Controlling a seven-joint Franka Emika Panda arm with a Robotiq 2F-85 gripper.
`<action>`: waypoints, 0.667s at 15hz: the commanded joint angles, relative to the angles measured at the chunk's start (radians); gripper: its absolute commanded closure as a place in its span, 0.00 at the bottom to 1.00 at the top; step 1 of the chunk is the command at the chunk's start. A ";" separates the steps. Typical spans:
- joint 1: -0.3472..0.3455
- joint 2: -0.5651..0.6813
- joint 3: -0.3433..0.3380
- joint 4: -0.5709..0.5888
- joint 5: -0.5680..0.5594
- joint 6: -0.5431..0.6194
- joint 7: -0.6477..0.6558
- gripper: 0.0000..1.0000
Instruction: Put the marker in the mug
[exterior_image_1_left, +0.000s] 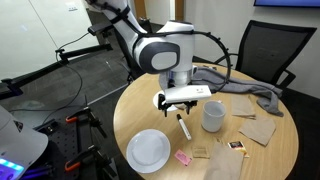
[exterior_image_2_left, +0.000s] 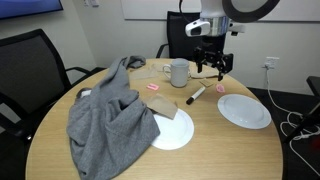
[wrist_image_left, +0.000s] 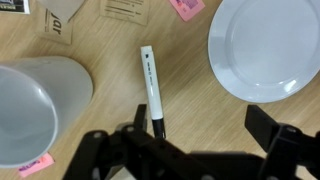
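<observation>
The marker, white with one black end, lies flat on the wooden table between the mug and a white plate. It also shows in both exterior views. The light grey mug stands upright and empty beside it. My gripper hangs open and empty above the table. The marker's black end lies by one finger. The gripper also shows in both exterior views, hovering over the marker, not touching it.
A grey cloth covers part of the round table and partly overlaps a second white plate. Brown paper pieces and small packets, some of them pink, lie scattered. Office chairs stand around the table.
</observation>
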 joint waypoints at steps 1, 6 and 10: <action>-0.019 0.041 0.019 -0.006 -0.014 0.064 -0.022 0.00; -0.017 0.116 0.023 0.005 -0.024 0.184 -0.004 0.00; -0.014 0.165 0.027 0.047 -0.031 0.205 0.004 0.00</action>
